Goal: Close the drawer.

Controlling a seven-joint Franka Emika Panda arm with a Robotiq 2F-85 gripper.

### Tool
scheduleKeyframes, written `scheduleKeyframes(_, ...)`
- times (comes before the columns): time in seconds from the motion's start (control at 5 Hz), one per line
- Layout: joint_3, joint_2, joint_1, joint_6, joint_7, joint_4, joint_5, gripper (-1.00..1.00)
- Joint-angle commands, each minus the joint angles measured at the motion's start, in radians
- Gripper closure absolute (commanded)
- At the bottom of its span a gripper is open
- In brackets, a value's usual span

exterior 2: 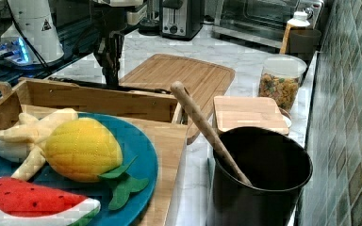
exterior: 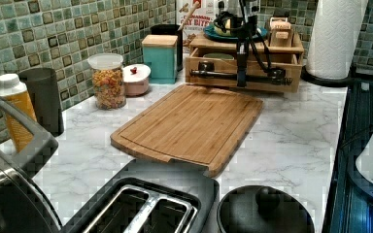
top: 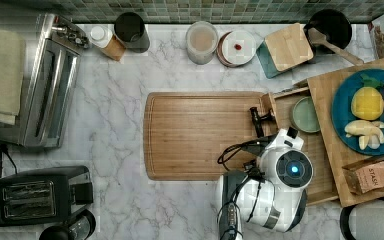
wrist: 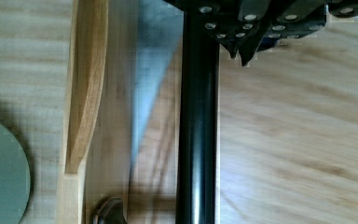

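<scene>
One tool hangs at the open drawer's black handle.

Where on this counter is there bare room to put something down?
Bare marble lies between the toaster oven and the cutting board, whose top is also bare. Crowded: the jars along the tiled wall, and around the open drawer, where the gripper hangs.

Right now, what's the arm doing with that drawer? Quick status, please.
End effector down at the black bar handle. Drawer pulled out, green dish inside. Cutting board lies in front of it, no obstruction seen behind.
</scene>
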Motion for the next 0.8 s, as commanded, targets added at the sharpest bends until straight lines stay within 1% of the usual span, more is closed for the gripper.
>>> scheduleKeyframes(0.2, -0.057, 0.029, -0.074, 0.0, 0.135, 0.247, -0.263, 1.0)
scheduleKeyframes(0.4, -0.083, 0.079, -0.086, -0.012, 0.045, 0.313, -0.22, 1.0)
scheduleKeyframes(0.6, -0.107, 0.133, -0.106, 0.088, -0.095, 0.336, -0.132, 1.0)
scheduleKeyframes(0.8, -0.113, 0.166, -0.129, 0.025, -0.169, 0.428, -0.111, 1.0)
